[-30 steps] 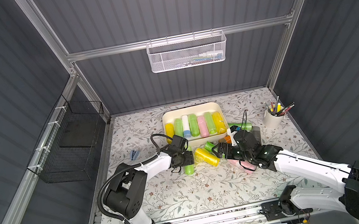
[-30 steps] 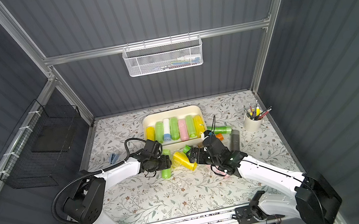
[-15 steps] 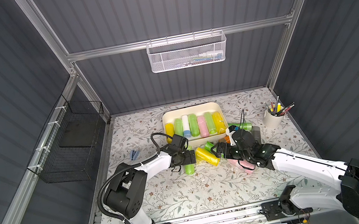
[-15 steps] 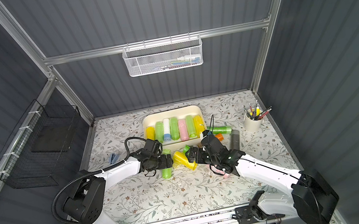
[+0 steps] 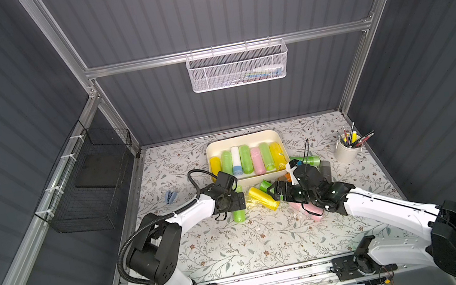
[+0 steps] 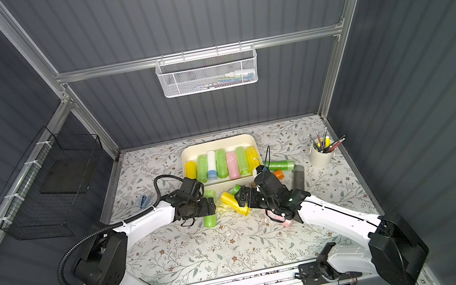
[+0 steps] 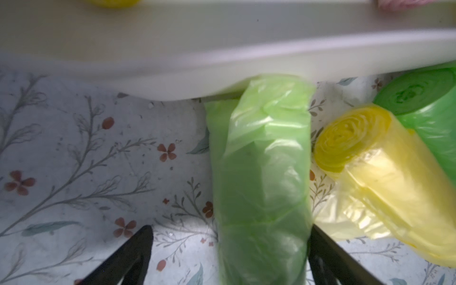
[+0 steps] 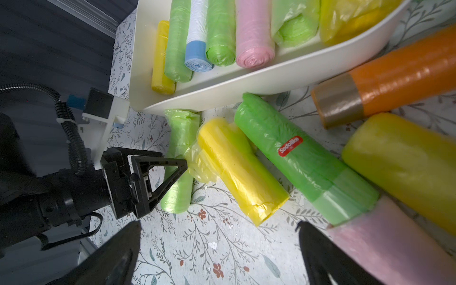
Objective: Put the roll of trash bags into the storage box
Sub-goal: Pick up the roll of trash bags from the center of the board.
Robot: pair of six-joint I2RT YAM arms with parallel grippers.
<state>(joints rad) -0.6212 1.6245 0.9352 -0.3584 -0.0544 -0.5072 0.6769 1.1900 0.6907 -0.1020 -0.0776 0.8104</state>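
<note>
Your left gripper, jaws gaping astride the light-green roll on the bench against the storage box, right gripper likewise released, may snag the yellow roll if closed off-centre.

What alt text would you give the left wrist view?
A pale green roll of trash bags lies on the floral table inside the open left claw, one end against the cream storage box. A yellow roll lies beside it.

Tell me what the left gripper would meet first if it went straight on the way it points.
Likely the light green roll: the left gripper points down, open astride it, with the table just beneath. Depth is unclear.
</note>
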